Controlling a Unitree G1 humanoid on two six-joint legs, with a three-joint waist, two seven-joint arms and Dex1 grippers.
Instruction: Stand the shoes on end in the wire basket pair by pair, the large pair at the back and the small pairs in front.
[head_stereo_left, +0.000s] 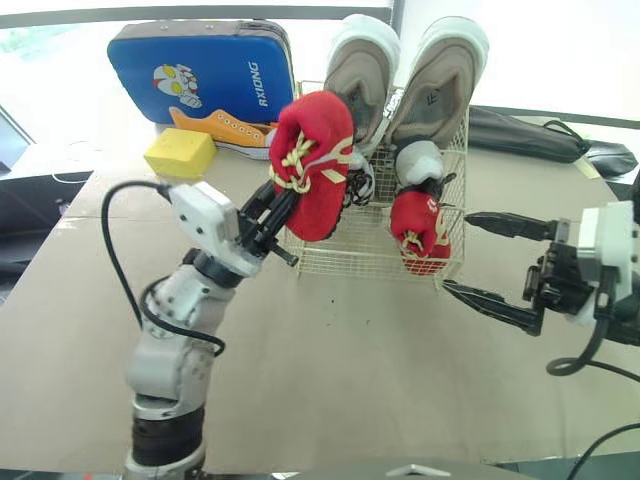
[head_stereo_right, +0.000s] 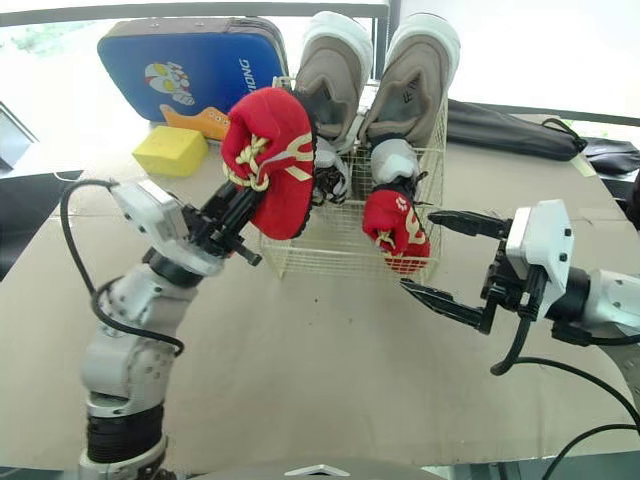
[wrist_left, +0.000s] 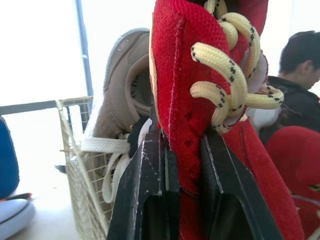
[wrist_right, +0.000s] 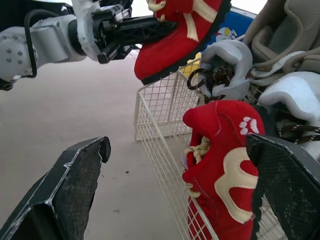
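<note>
My left gripper (head_stereo_left: 278, 212) is shut on a small red shoe (head_stereo_left: 312, 165) with cream laces, holding it in the air over the front left of the wire basket (head_stereo_left: 340, 262). In the left wrist view the black fingers (wrist_left: 145, 190) pinch the shoe's side. Two large beige shoes (head_stereo_left: 360, 70) (head_stereo_left: 437, 80) stand on end at the back of the basket. In front of them are small grey shoes (head_stereo_left: 420, 162), and a second red shoe (head_stereo_left: 420, 232) stands at the front right corner. My right gripper (head_stereo_left: 457, 252) is open just right of that corner, holding nothing.
A blue case (head_stereo_left: 200, 70), a yellow block (head_stereo_left: 180, 153) and an orange shoe (head_stereo_left: 225, 130) lie behind the basket on the left. A black bag (head_stereo_left: 530, 135) lies at the back right. A person (wrist_left: 300, 75) sits beyond the table. Bare tabletop lies in front of the basket.
</note>
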